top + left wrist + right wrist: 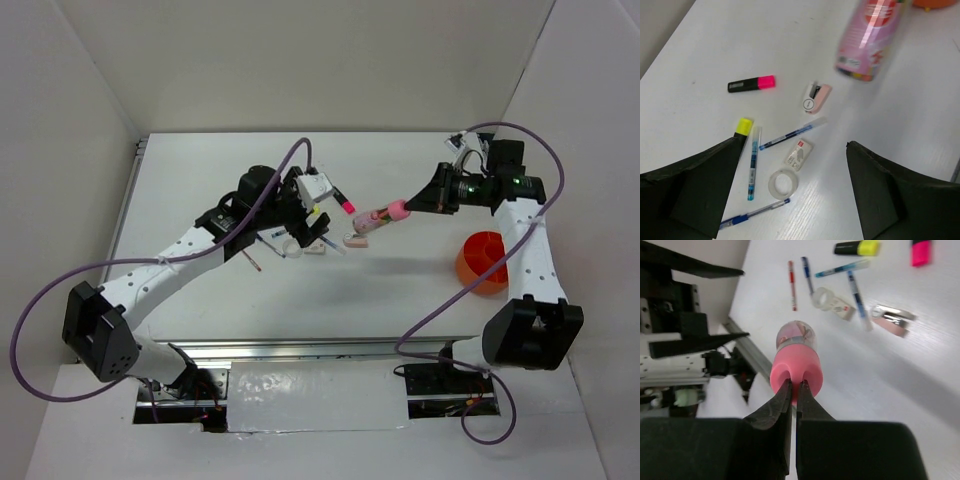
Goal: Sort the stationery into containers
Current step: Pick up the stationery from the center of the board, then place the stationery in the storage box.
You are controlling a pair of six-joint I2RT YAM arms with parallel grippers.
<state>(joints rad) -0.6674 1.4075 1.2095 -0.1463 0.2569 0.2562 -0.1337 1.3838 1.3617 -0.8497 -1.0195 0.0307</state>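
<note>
Scene: Two arms worked over a white table (300,290) strewn with stationery.
Right gripper (796,387): Its jaws stood nearly together, pinching the pink cap end of the pink tube (796,360).
Pink tube: It hung in the air, nearly level, between the two arms, its far end pointing toward the left arm. It was above the table surface and well apart from the orange cup (483,262).
Left gripper (792,145): Its jaws were spread wide with nothing between them, and it hovered above the scattered items.
Orange cup: It stood upright on the table's right side, just beside the right arm.
Pink-capped highlighter (751,84): It lay flat on the table, apart from the main cluster.
Yellow-capped highlighter (743,129): It lay close beside a light-blue pen (752,162), partly hidden by a left finger.
Blue pens: One (790,134) lay aslant near the middle of the cluster, another (754,215) at its near edge.
Red pen (791,285): It lay at the edge of the cluster, beside a blue pen.
Tape ring (783,183): It lay flat, close to the white eraser (799,153).
Small pale-pink item (816,97): It lay on the table near the tube's shadow; it was a stapler.
</note>
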